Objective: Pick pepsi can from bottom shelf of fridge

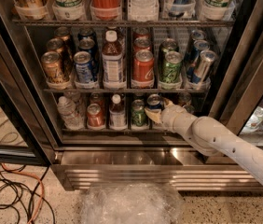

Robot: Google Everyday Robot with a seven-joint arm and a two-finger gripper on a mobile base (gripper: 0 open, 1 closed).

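The fridge (122,169) stands open in front of me, with dark racks above its steel ribbed base. Lifted off the bottom shelf (103,130), the pepsi can (153,101), dark blue with a silver top, is held in my gripper just right of a green can (138,113). My gripper (160,110) is inside the fridge at that shelf, right against the pepsi can's right and front side. The white arm (224,146) reaches in from the lower right. The can's lower part is hidden behind the gripper.
A red can (94,115), a small bottle (117,112) and a water bottle (67,112) share the bottom shelf. The rack above (122,90) carries several cans low over the gripper. A black door frame (243,78) stands right. Cables (10,195) and crumpled plastic (129,203) lie on the floor.
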